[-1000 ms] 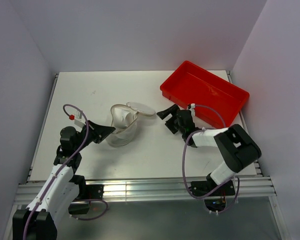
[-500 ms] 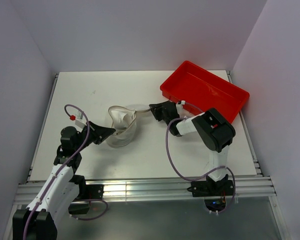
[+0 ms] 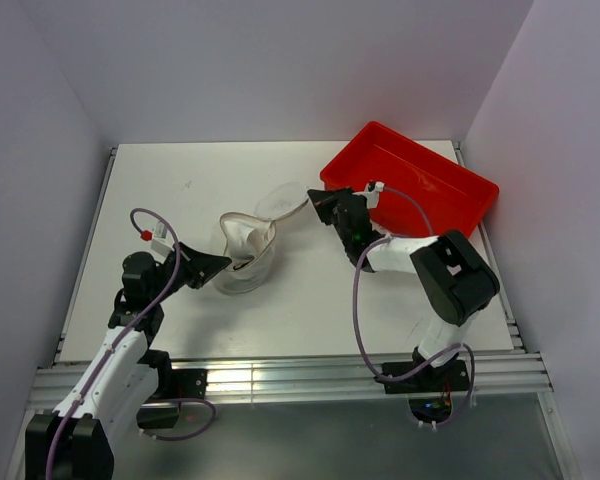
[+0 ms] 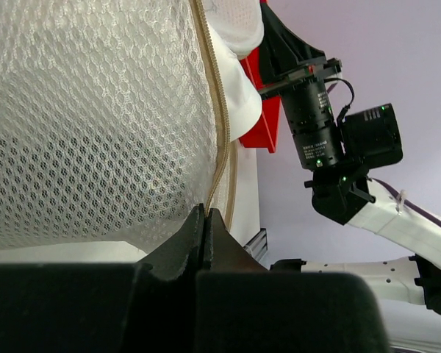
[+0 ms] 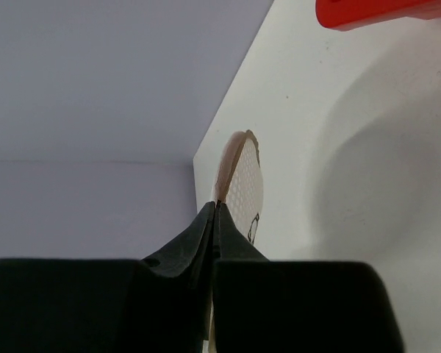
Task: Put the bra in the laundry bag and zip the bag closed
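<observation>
The laundry bag (image 3: 242, 268) is a whitish mesh cylinder standing left of the table's middle, with its mouth open. White fabric of the bra (image 3: 246, 238) shows inside the mouth. My left gripper (image 3: 223, 263) is shut on the bag's tan zipper rim (image 4: 219, 151), and the mesh wall (image 4: 88, 118) fills the left wrist view above the pinched tips (image 4: 206, 213). My right gripper (image 3: 316, 200) is shut on the tan edge of the bag's round lid flap (image 3: 280, 204), holding it lifted off the table. In the right wrist view the flap (image 5: 247, 184) stands edge-on above the closed tips (image 5: 216, 207).
A red plastic tray (image 3: 410, 185) sits at the back right, just behind the right arm, and its edge (image 5: 382, 11) shows in the right wrist view. Purple walls enclose the white table (image 3: 180, 185) on three sides.
The right gripper moved left to the lid flap, went from open to shut on its edge, and raised the flap off the table. The left gripper kept its hold.
</observation>
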{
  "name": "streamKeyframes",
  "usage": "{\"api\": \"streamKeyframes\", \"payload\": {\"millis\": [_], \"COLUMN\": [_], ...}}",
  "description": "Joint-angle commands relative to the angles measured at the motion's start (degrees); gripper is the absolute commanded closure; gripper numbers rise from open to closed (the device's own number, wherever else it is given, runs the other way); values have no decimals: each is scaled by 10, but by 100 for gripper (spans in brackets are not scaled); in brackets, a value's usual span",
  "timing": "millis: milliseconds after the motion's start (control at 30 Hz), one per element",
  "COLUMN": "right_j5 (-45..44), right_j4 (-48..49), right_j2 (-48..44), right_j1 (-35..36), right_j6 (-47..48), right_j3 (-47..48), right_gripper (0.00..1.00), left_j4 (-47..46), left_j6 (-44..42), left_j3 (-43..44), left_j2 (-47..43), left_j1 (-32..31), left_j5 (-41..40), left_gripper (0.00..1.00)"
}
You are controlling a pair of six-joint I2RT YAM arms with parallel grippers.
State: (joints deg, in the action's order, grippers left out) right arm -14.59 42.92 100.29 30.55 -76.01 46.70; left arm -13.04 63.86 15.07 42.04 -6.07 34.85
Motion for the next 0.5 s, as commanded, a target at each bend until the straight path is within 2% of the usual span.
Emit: {"api": "streamKeyframes", "payload": {"millis": [0,100,200,233,300,433,467], "right_j5": [-12,-17,1,-3,-31,-56,-62], "right_j4": [-4,59,92,100,100,101,97], "right_j2": [-29,-41,-76,-92,-155,-278,-331], "right_j1": [-1,5,7,12,26,59,70], "right_j6": [47,72,143,196,253,422,449], "right_j3": [-39,-80,-72,-72,-78,-109,-114], "right_gripper": [100,100,100,100,100,100,100], "left_j4": [-23,-21,-30,-21,-15,-52,-58], "left_j6": [-15,-18,-20,-23,-32,-5,-4], "left_j3": [19,15,11,19,33,84,96], "left_j2": [-9,-6,8,12,21,58,73], "left_j1": [2,2,2,2,2,-3,-6], "left_j5": [13,13,20,15,8,23,24], "left_gripper": [100,100,100,100,100,100,100]}}
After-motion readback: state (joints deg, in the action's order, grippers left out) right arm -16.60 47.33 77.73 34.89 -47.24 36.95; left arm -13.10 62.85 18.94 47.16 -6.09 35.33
